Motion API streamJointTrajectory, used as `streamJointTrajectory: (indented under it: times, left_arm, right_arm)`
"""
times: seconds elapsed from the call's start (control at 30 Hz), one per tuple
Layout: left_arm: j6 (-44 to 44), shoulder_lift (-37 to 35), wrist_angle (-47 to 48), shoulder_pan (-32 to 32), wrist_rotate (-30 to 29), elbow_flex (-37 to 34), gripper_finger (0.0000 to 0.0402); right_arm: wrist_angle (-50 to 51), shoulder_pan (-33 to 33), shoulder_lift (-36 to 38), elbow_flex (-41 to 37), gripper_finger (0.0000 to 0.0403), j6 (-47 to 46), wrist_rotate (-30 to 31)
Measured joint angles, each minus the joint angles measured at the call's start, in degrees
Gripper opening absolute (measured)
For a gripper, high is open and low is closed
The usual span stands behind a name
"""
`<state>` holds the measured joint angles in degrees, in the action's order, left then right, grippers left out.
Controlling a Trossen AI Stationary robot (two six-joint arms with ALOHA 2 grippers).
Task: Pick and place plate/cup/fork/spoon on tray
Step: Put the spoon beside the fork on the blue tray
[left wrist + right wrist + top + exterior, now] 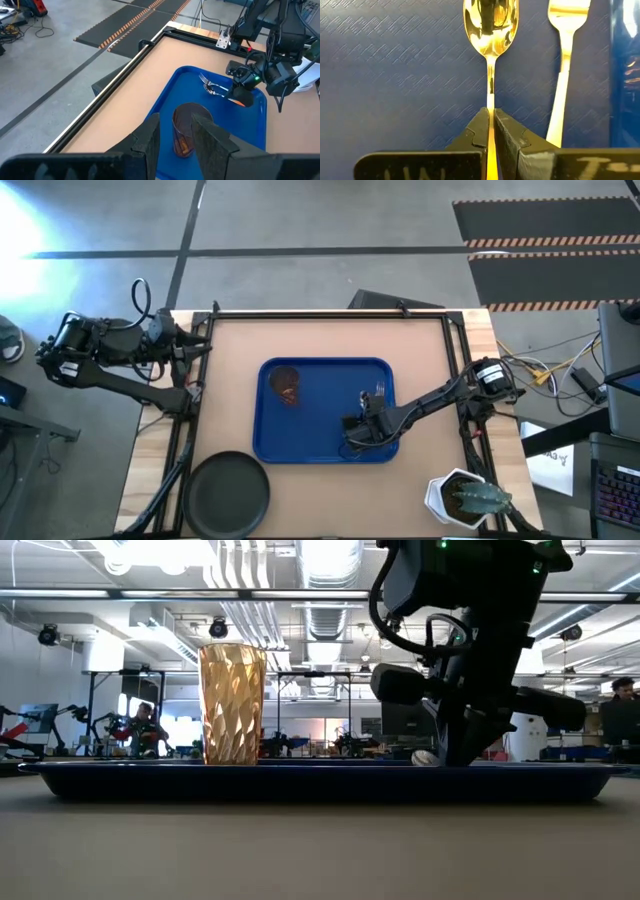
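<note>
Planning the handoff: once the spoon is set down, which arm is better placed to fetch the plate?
Left. The plate sits off the tray at the table's left front, while the right end effector is shut on the spoon.

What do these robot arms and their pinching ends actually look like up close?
Both arms are dark, nearly black, built of jointed segments with black cables looping along them. The right end effector has two flat, wedge-shaped black fingers with pale lettering on the body behind them. The left end effector has similar blocky dark fingers. A small green light glows on the right arm.
</note>
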<state>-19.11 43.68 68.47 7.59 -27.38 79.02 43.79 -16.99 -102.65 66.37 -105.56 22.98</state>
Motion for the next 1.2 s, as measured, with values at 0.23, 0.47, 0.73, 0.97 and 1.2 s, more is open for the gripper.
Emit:
streamJointTrajectory:
  times: [0.23,0.47,0.73,0.97,1.2]
  left_arm:
    - [0.0,0.0,0.0,0.0,0.0,0.0,0.0093]
    - [0.0,0.0,0.0,0.0,0.0,0.0,0.0093]
    - [0.0,0.0,0.0,0.0,0.0,0.0,0.0093]
    - [0.0,0.0,0.0,0.0,0.1,0.0,0.0093]
    - [0.0,0.0,0.0,0.0,0.1,0.0,0.0093]
  right_arm:
    - [-0.5,0.0,0.0,-0.8,0.0008,-0.4,-0.5]
    - [-1.0,0.0,0.0,-1.0,0.0008,-0.3,-0.4]
    - [-1.3,0.0,0.0,-1.0,0.0008,0.0,-0.4]
    - [-1.2,0.0,0.0,-0.1,0.0026,1.6,0.6]
    - [-1.0,0.0,0.0,-0.1,0.0059,1.2,1.0]
